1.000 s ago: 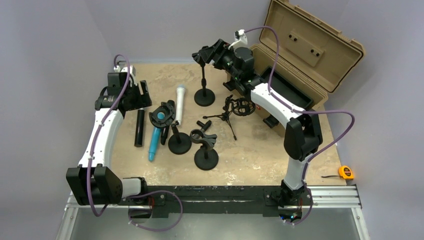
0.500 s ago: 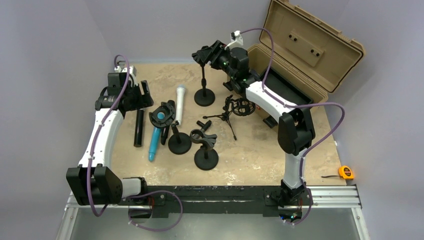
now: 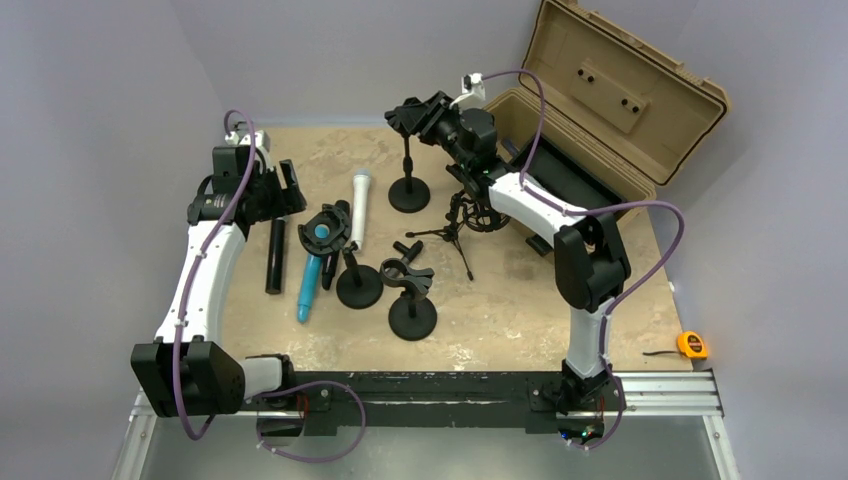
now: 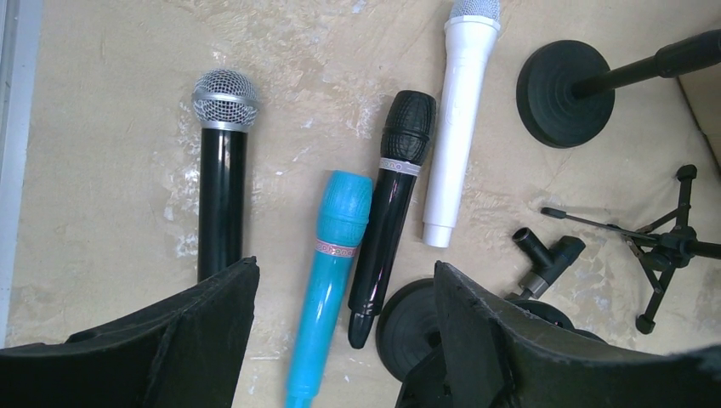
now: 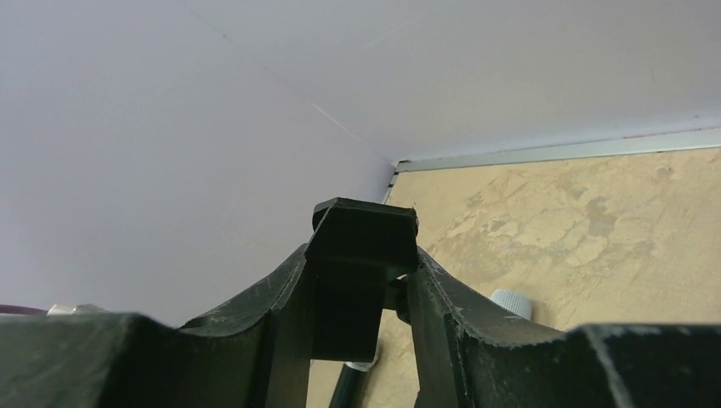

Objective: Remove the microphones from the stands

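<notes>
Toward the far edge of the surface, we see the right gripper closed on the clip on top of the far stand. Near the left edge, the left gripper hangs open above four mics which lie flat: a silver-headed mic, a blue mic, a dark mic and a white mic. The blue mic lies just beside a second stand.

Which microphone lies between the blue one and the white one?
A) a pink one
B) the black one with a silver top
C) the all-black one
C: the all-black microphone lies between the blue microphone and the white microphone; the silver-topped microphone lies on the blue one's other side.
</notes>
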